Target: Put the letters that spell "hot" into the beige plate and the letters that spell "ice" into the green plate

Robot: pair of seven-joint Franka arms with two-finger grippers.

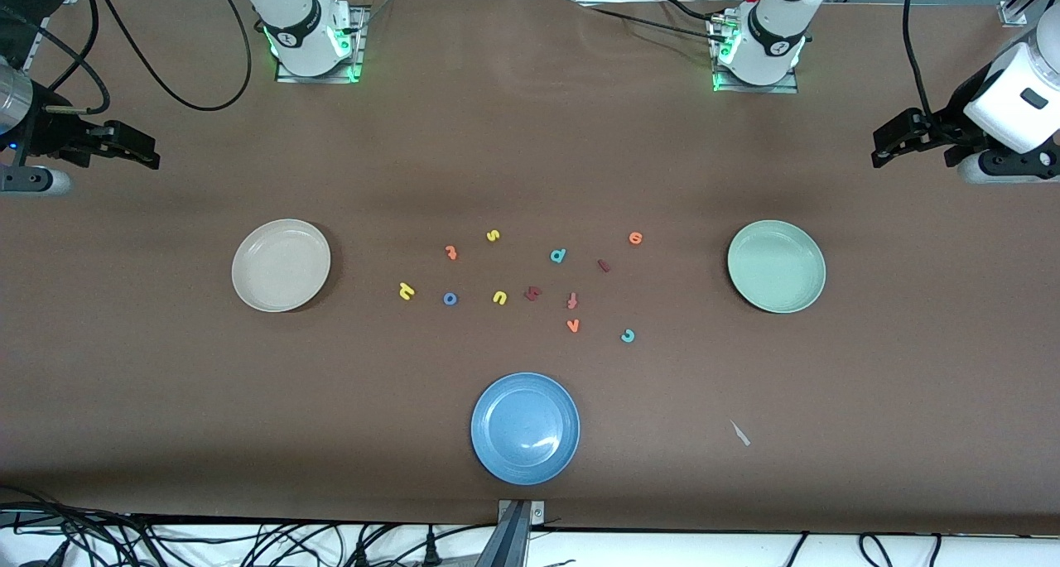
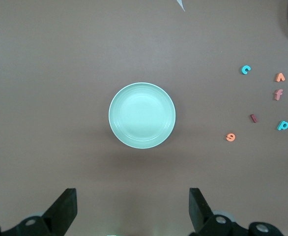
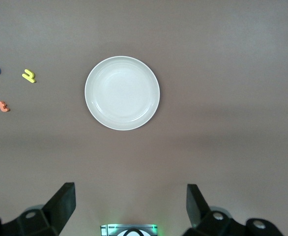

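Letters for "hot", yellow h [image 1: 406, 291], blue o [image 1: 450, 299], orange t [image 1: 450, 252], lie loose on the table [image 1: 530, 153] between both my tools, none in the beige plate [image 1: 281, 265] under my right tool [image 3: 129, 196]. Red i [image 1: 604, 265], teal c [image 1: 628, 335], orange e [image 1: 635, 237] sit nearer my left tool [image 2: 131, 199], outside the green plate [image 1: 776, 266] below it. Both tools released, holding nothing, both arms waiting.

Letters [image 1: 530, 285] lie scattered between two plates [image 1: 281, 265] (third plate [image 1: 525, 428] nearer the camera).
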